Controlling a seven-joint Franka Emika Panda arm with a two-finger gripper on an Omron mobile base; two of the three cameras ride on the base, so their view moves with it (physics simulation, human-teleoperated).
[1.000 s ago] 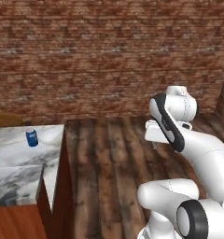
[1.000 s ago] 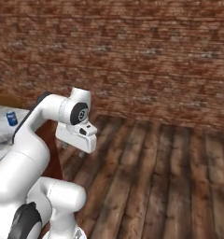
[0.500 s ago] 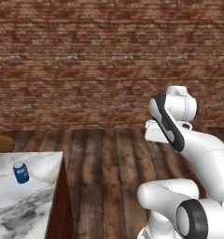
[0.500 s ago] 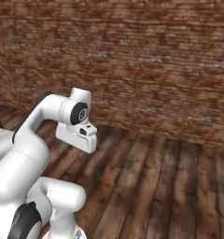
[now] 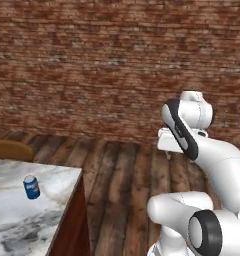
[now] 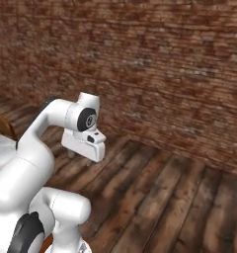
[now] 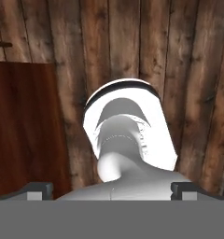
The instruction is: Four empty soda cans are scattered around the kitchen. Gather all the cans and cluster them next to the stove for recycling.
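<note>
The gripper (image 7: 112, 189) points down at the plank floor (image 7: 132, 46) with fingers spread wide and empty, while a blue soda can (image 5: 31, 187) stands upright on the marble counter (image 5: 22, 225).

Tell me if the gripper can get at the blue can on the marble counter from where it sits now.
Probably not yet. The blue can stands upright on the marble counter, well off to the left, while the open gripper is tucked in, pointing down at the wooden floor.
</note>
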